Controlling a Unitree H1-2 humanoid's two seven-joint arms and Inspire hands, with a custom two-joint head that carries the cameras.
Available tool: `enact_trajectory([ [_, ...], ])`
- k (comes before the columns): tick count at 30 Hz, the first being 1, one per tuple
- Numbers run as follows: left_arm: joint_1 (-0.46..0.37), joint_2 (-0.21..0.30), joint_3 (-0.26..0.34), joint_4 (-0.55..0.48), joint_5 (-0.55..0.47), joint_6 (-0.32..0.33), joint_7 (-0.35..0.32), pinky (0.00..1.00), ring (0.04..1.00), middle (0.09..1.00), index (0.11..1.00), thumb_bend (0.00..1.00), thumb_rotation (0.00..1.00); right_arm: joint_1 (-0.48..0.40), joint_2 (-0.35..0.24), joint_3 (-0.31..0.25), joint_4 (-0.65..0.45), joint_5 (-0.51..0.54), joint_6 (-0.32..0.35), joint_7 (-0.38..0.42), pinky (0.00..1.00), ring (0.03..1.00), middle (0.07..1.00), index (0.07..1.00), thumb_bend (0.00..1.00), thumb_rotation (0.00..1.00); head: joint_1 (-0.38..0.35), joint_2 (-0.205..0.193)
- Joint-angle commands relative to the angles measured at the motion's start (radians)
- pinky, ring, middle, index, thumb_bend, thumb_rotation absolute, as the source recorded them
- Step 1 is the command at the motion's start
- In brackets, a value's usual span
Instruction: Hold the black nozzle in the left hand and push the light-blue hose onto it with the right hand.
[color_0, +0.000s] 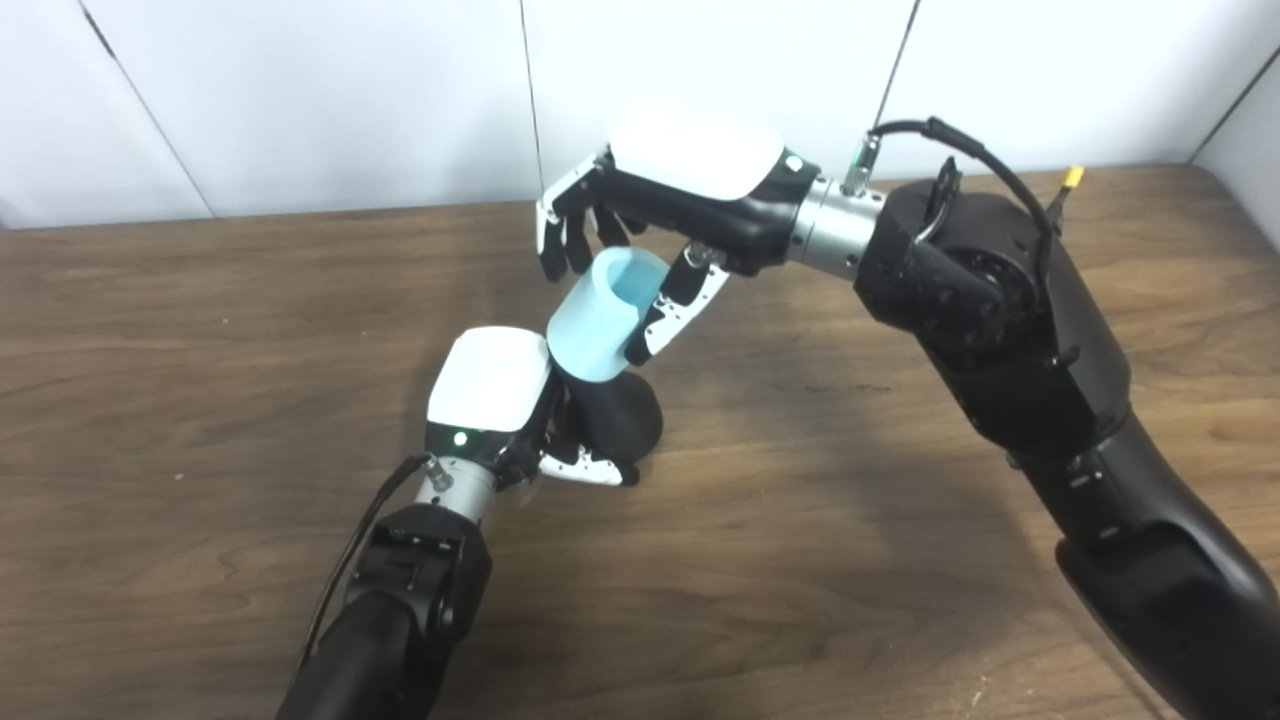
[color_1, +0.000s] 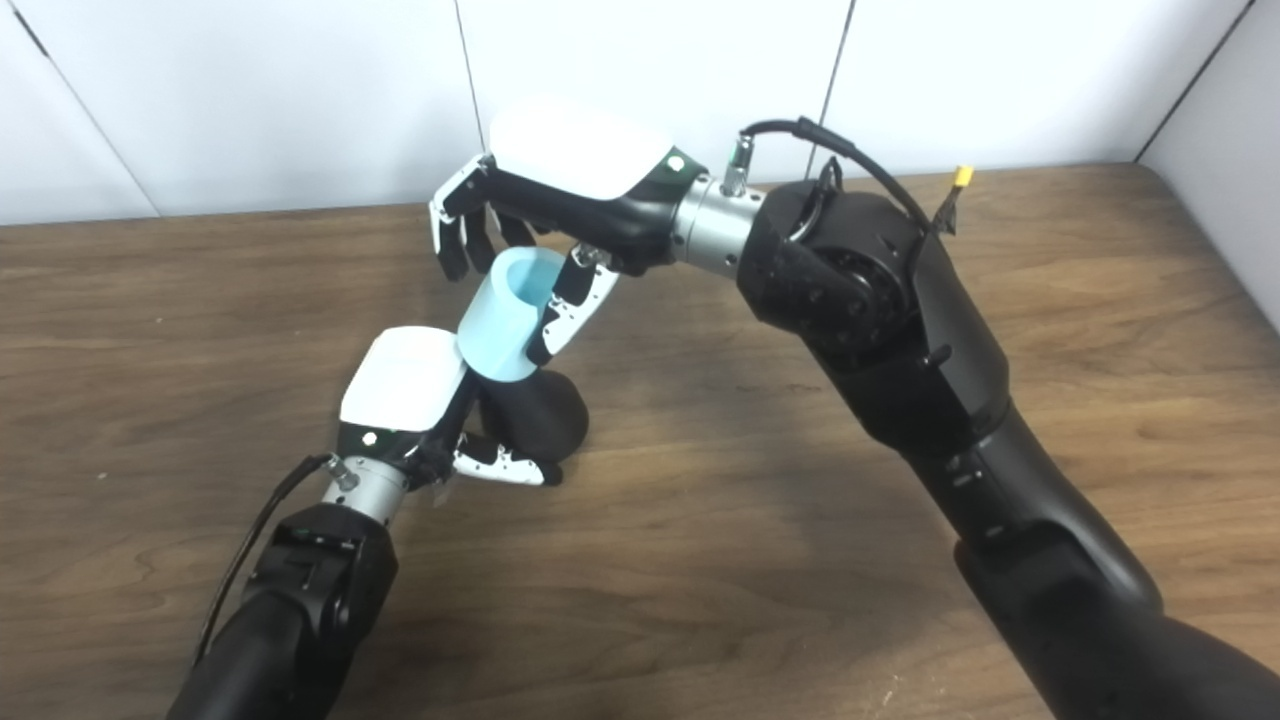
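Observation:
The black nozzle (color_0: 618, 418) rests low over the wooden table, and my left hand (color_0: 500, 395) is shut on it from the left, thumb under its base. The light-blue hose (color_0: 603, 322), a short wide tube, sits on the nozzle's top end and leans up to the right with its open mouth showing. My right hand (color_0: 655, 205) hovers over that mouth. Its thumb (color_0: 680, 305) lies along the hose's right side. Its fingers (color_0: 562, 235) hang spread just left of the rim, not curled round the tube.
The brown wooden table (color_0: 200, 330) runs to a white panelled wall at the back. My right forearm (color_0: 1010, 330) crosses the right half of the table. A cable with a yellow tip (color_0: 1072, 178) sticks up by that arm.

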Motion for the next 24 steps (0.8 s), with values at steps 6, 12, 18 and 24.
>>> enact_trajectory([
  [6, -0.002, -0.010, -0.014, -0.020, 0.000, -0.016, -0.009, 0.50, 0.558, 0.520, 0.467, 0.52, 0.00, -0.098, -0.038, -0.015, -0.053, -0.010, 0.028, 0.047, 0.32, 0.383, 0.515, 0.503, 0.51, 0.00, -0.006, 0.003],
  [12, -0.005, -0.010, -0.015, -0.027, 0.002, -0.015, -0.025, 0.51, 0.563, 0.524, 0.464, 0.52, 0.00, -0.130, -0.060, 0.000, -0.050, 0.001, 0.009, 0.097, 0.31, 0.381, 0.507, 0.513, 0.51, 0.00, -0.010, 0.007],
  [18, -0.006, -0.012, -0.016, -0.024, 0.005, -0.016, -0.016, 0.48, 0.550, 0.520, 0.466, 0.52, 0.00, -0.143, -0.089, 0.020, -0.030, 0.017, -0.013, 0.133, 0.22, 0.368, 0.479, 0.507, 0.51, 0.00, -0.013, 0.008],
  [24, -0.006, -0.013, -0.017, -0.021, 0.010, -0.016, -0.008, 0.47, 0.542, 0.517, 0.469, 0.52, 0.00, -0.127, -0.098, 0.031, -0.008, 0.028, -0.029, 0.131, 0.21, 0.370, 0.475, 0.506, 0.51, 0.00, -0.011, 0.009],
])
